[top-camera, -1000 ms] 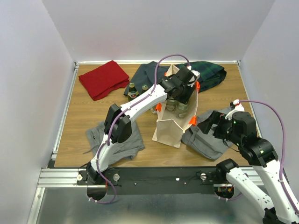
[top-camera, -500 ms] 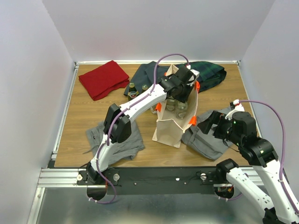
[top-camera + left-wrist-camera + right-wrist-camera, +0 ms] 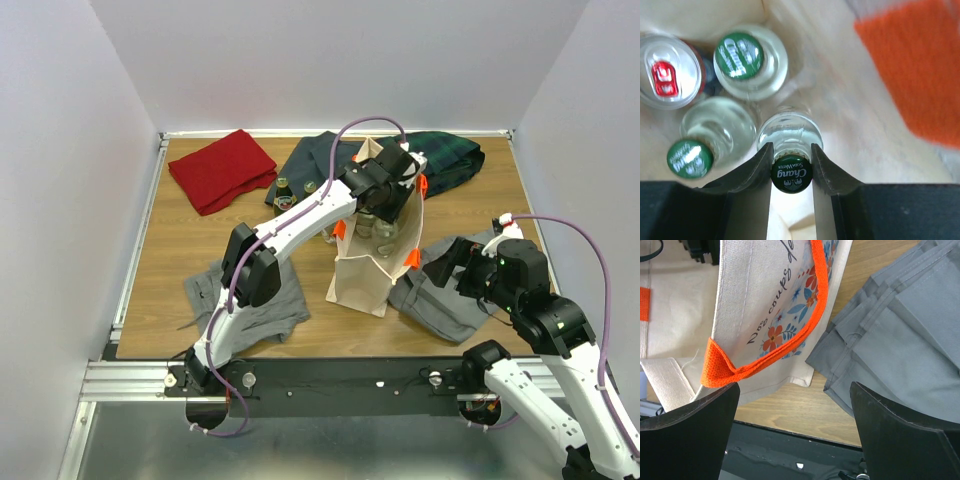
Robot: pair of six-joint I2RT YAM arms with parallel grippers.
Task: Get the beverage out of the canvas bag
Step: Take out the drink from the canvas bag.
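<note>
The canvas bag (image 3: 362, 278) stands upright mid-table, beige with orange handles (image 3: 810, 325). My left gripper (image 3: 791, 148) reaches down into its open top and is shut on the neck of a clear glass beverage bottle (image 3: 791, 173) with a dark green Chang cap. Two more green-capped bottles (image 3: 739, 55) and a can (image 3: 667, 75) stand beside it inside the bag. In the top view the left gripper (image 3: 385, 197) sits over the bag's mouth. My right gripper (image 3: 795, 390) hangs open and empty, high above the table, right of the bag.
Two bottles (image 3: 284, 197) stand on the table left of the bag. Grey folded clothes lie at the bag's right (image 3: 440, 300) and front left (image 3: 245, 300). A red cloth (image 3: 222, 168) and dark cloths (image 3: 445, 155) lie at the back.
The left jaws have closed onto the bottle's neck and the wrist has barely moved. The right arm has not moved.
</note>
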